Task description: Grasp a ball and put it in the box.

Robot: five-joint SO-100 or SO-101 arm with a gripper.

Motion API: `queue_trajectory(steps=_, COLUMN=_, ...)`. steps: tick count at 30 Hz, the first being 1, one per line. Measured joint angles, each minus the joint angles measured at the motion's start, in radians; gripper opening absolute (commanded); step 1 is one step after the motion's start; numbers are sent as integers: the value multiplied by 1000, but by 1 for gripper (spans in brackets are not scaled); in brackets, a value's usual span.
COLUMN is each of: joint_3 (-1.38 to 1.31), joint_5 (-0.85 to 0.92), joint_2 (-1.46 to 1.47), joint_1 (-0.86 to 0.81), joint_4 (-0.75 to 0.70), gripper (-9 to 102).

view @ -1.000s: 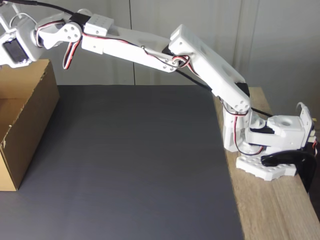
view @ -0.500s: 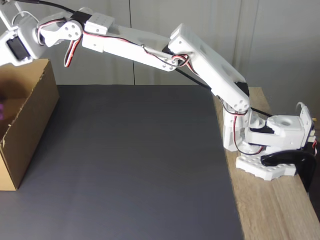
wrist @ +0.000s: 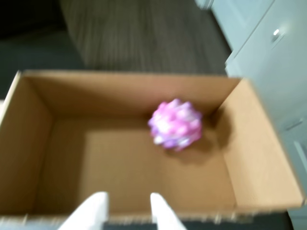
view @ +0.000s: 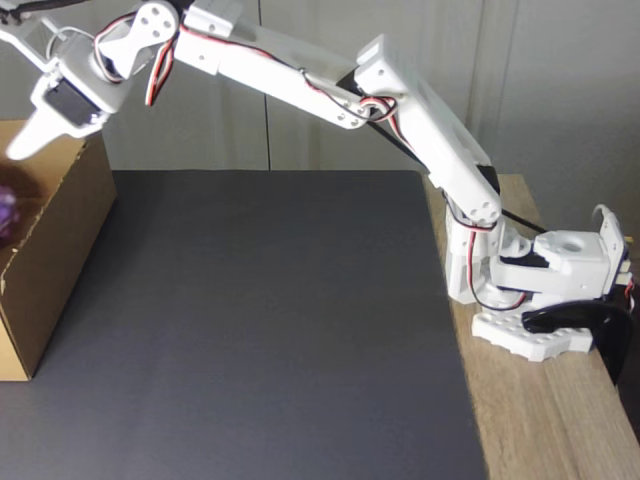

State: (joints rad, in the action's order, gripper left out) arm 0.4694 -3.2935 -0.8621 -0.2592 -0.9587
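In the wrist view, nearest to the camera, two white fingertips of the gripper [wrist: 128, 208] come in from the bottom edge. They stand apart and nothing is between them, so the gripper is released. Just behind them is the near wall of the box [wrist: 29, 139], and the gripper hangs above this wall.

Further in, the ball [wrist: 175, 124] lies on the floor of the box, toward the far wall and a little right of the middle. It is pink, purple and white and looks blurred, so I cannot tell if it is at rest or rolling. It touches no wall as far as I can see.

In the fixed view the gripper [view: 28, 140] hangs above the box [view: 60, 240] at the left edge, and a small purple part of the ball [view: 6, 212] shows inside.

I judge the ball as light and soft, with bumps that give grip, so it is not slippery and not fragile. The best hold would be across its middle, with the fingers between the bumps. The task looks done.
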Motion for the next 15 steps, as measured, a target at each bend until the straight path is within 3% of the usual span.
queue_trajectory(steps=7, joint_3=-6, joint_5=-31, joint_2=-95, joint_1=29, joint_4=-272, gripper=0)
queue_trajectory(steps=15, joint_3=-8, joint_5=-74, joint_2=-202, joint_1=31, joint_4=-462, gripper=4)
